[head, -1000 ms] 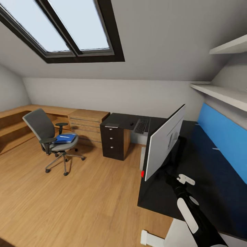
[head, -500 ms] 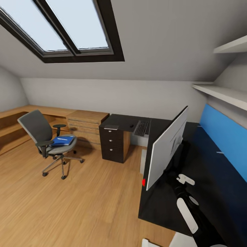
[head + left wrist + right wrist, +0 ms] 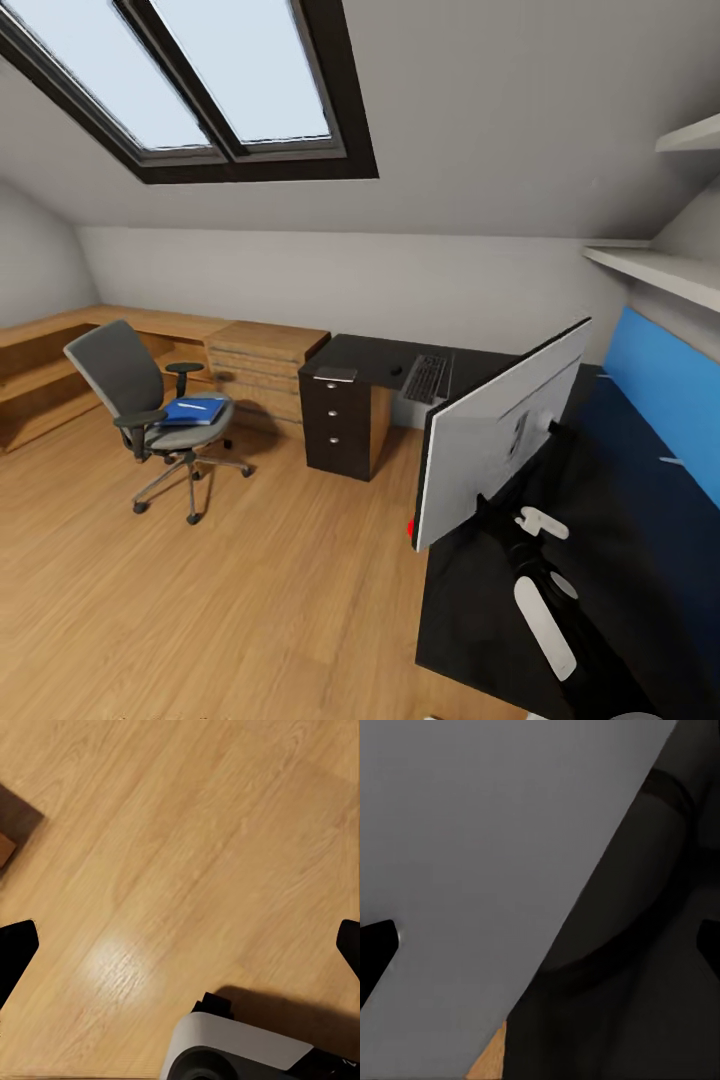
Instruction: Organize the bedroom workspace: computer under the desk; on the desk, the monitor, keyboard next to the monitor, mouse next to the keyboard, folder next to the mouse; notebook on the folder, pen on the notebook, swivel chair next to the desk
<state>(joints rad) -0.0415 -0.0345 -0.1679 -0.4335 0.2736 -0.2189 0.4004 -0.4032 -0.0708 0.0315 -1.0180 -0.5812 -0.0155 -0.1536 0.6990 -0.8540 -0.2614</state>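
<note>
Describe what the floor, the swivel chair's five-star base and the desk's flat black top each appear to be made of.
The light plank floor looks like wood with a satin sheen: grain and seams show. The swivel chair's five-star base looks like polished metal, silvery. The desk's flat black top seems a glossy laminate, faintly reflecting blue.

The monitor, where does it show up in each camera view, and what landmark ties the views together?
Head view: the monitor stands right of centre on the black desk.
Right wrist view: its pale grey panel looms close, covering much of the picture.
Left wrist view: looks down at the wood floor.
Shared landmark: that wood floor, also in the head view and as a sliver in the right wrist view.
</note>
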